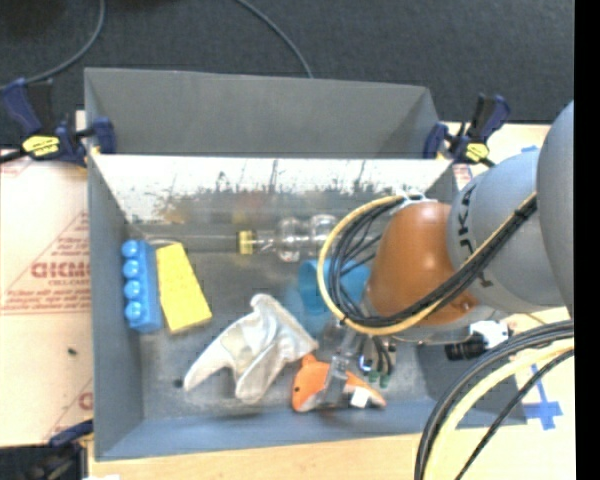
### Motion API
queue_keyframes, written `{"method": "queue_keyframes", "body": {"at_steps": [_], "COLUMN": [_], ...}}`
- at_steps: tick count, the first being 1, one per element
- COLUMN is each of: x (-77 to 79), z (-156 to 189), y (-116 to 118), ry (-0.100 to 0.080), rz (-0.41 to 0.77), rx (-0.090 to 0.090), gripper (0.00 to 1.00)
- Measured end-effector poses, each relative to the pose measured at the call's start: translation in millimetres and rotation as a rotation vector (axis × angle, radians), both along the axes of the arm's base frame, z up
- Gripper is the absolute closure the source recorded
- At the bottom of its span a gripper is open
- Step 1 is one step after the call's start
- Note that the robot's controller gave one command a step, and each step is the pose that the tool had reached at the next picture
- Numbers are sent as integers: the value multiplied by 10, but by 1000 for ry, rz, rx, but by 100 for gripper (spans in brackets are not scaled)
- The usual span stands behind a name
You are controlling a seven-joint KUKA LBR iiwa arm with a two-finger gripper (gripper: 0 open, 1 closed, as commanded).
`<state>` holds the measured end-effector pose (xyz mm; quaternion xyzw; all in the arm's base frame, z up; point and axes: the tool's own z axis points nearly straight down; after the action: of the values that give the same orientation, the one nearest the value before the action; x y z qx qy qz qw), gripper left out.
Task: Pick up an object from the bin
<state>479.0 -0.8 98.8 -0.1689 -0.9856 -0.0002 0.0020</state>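
Fig.: grasp step, as judged. Gripper point(342, 370) low at 5 o'clock in bin point(260, 118), on small orange toy point(307, 388); white cloth point(248, 353) at toy's 9 o'clock. Grip state: cannot tell. Next probably: secure toy, lift w/o snagging cloth.

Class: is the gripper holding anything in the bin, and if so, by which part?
It cannot be told. The gripper sits at the middle of the orange toy by the front wall of the bin, beside the white cloth, hiding any hold.

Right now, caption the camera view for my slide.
Gripper low over an orange toy beside a white cloth, by the bin's near wall.
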Motion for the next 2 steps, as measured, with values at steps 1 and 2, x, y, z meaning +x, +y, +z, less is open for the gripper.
{"method": "queue_keyframes", "body": {"at_steps": [1,2], "x": [-58,28], "z": [-277,-274], "y": [-120,178], "ry": [-16,-6], "rz": [116,-153], "rx": [-2,0], "gripper": [0,100]}}
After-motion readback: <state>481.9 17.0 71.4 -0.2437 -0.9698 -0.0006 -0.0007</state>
